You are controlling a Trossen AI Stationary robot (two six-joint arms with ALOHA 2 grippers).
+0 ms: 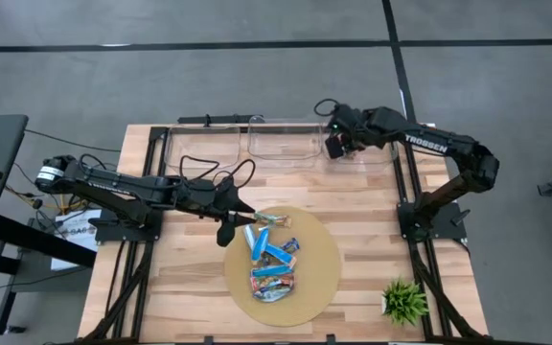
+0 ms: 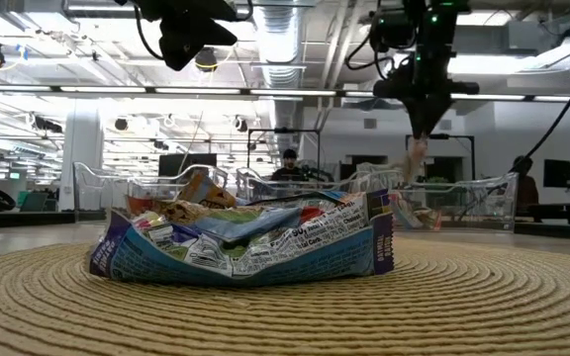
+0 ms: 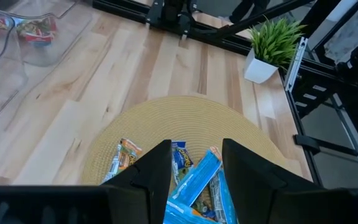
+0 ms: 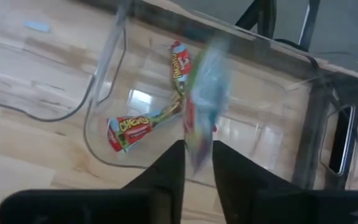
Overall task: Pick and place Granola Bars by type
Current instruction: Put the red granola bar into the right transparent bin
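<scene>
Several granola bars (image 1: 271, 257) lie heaped on a round woven mat (image 1: 324, 273); the low view shows the heap (image 2: 245, 242) close up. My left gripper (image 1: 232, 220) hovers open high above the mat's left part, and a blue bar (image 3: 197, 180) shows between its fingers far below. My right gripper (image 1: 336, 146) is over the right clear bin (image 1: 367, 153), fingers slightly apart. A blurred bar (image 4: 202, 106) shows just below its fingertips, also in the low view (image 2: 416, 163). Two reddish bars (image 4: 129, 127) (image 4: 179, 62) lie on that bin's floor. My right gripper points down over the bin with the blurred bar's upper end (image 4: 197, 155) between its fingertips. I cannot tell whether the fingers touch it. The bar is upright in the air, clear of the bin floor.
Three clear bins stand in a row along the far edge: left (image 1: 209, 144), middle (image 1: 284, 142) and right. A small potted plant (image 1: 405, 299) stands at the near right corner. Cables (image 1: 199, 163) lie by the left arm. People show in the room beyond (image 2: 290, 163).
</scene>
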